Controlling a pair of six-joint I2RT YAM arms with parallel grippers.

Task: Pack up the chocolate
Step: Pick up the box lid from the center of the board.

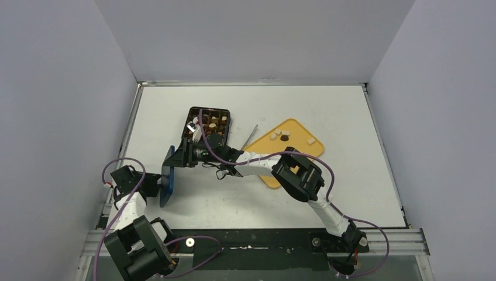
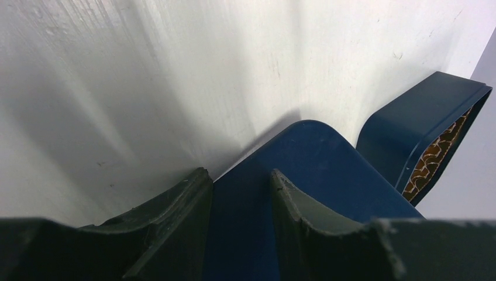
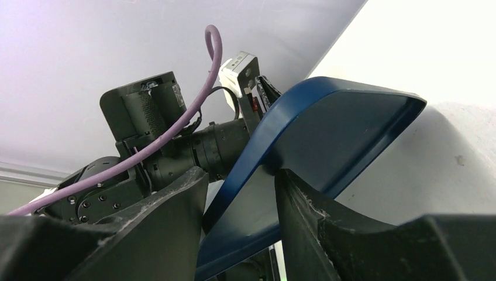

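Note:
Chocolate pieces (image 1: 214,123), brown and cream, fill the dark blue box (image 1: 195,111) at the table's back left. More chocolate, cream pieces (image 1: 274,135) and one dark piece (image 1: 285,137), lies on the yellow tray (image 1: 295,153). The box's blue lid (image 1: 168,175) stands on edge, tilted, in front of the box. My left gripper (image 1: 159,186) is shut on its near end, and the left wrist view shows the lid (image 2: 304,170) between the left gripper's (image 2: 238,175) fingers. My right gripper (image 1: 186,153) is part open around its far end, with the lid's rim (image 3: 327,129) in the right gripper's (image 3: 241,175) jaws.
Long metal tongs (image 1: 250,136) lie between the box and the yellow tray. The right arm (image 1: 298,174) reaches across the tray's near corner. Grey walls close in the table on three sides. In the left wrist view the open box (image 2: 421,126) sits just beyond the lid.

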